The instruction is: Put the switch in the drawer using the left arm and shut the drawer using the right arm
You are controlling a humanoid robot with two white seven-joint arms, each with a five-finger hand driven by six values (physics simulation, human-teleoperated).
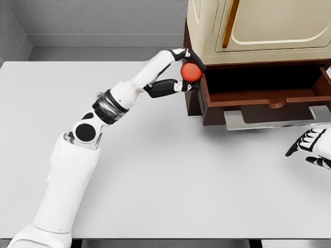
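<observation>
A: Item one, the supporting surface?

B: Table (155, 170), pale grey, plain top, filling most of the head view. Its far edge runs along a grey wall (103, 20), its near edge shows at the bottom of the frame.

A: Resting directly on it?

B: One cabinet (258, 57) at the far right corner: dark brown base, cream upper body. Its drawer (269, 98) stands pulled out over the tabletop, with a grey plate (274, 120) showing beneath its front.

A: Anything else lying on the top?

B: Only shadow beneath the drawer.
</observation>
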